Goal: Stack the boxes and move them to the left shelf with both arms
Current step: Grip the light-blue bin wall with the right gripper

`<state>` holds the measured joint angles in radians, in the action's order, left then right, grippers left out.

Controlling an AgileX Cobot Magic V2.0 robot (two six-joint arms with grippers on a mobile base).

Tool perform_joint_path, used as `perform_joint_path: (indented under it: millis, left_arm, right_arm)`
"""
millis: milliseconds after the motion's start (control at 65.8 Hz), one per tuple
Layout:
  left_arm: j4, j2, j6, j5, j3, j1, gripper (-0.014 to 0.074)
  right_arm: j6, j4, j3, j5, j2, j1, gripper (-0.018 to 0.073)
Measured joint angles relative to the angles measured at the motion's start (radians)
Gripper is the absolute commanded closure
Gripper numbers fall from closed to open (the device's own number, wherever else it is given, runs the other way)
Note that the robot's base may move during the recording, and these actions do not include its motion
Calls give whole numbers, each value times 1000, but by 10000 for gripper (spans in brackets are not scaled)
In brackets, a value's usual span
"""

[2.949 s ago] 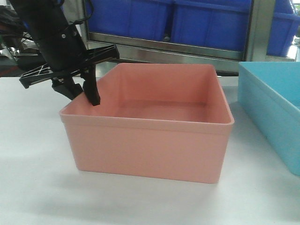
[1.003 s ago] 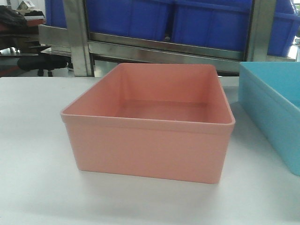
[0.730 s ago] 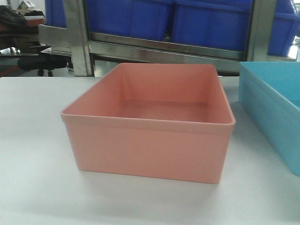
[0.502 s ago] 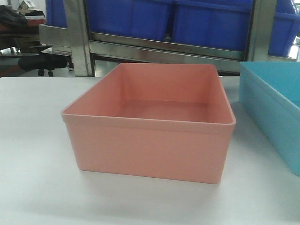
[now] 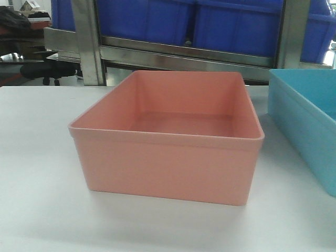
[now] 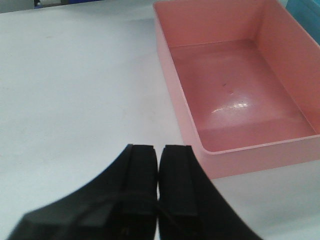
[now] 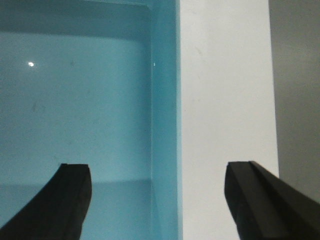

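Left box (image 5: 165, 163), right box (image 5: 304, 123), on table (image 5: 37, 168)

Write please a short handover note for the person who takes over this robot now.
Left gripper: jaws shut, empty, over the flat white tabletop beside the salmon pink open plastic bin.
Right gripper: jaws open, one on each side of a wall of the light sky blue open plastic bin, not closed.
Both bins stand apart on the tabletop.
Done: nothing stacked.
To do: grip, stack, carry both to the left shelf, not seen here.
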<state>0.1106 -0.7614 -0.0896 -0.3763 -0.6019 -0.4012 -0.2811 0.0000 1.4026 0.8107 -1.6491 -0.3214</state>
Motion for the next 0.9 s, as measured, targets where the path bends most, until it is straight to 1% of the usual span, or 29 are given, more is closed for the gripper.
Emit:
perform_joint_path:
  millis: [258,334,395,441,502,517,608,669,745,897]
  left_arm:
    - [0,0,0,0,0,0,601]
    - [0,0,0,0,0,0,601]
    - [0,0,0,-4,0,0,601]
    - [0,0,0,-8,0,0,601]
    - [0,0,0,-16,0,0,601]
    - [0,0,0,-19,0,0,601]
    - [0,0,0,-31,0,0,601]
    - [0,0,0,-35,0,0,601]
    - [0,0,0,-36,0,0,601]
    - [13,0,0,-36,0,0,601]
  right_arm:
    - [-7,0,0,-75,-172,-8,-32]
    - [-9,0,0,-88,-205,-18,-18]
    - [-9,0,0,-96,-223,-25,45]
    - [-9,0,0,-98,-229,-25,116]
    - [-9,0,0,-102,-234,-25,257]
    - [-9,0,0,-104,-236,-25,326]
    - [-9,-6,0,-110,-236,-25,526]
    - [-9,-6,2,-110,-236,-27,491]
    - [-9,-6,3,-108,-236,-27,507]
    - [-11,-6,3,-90,-220,-27,504]
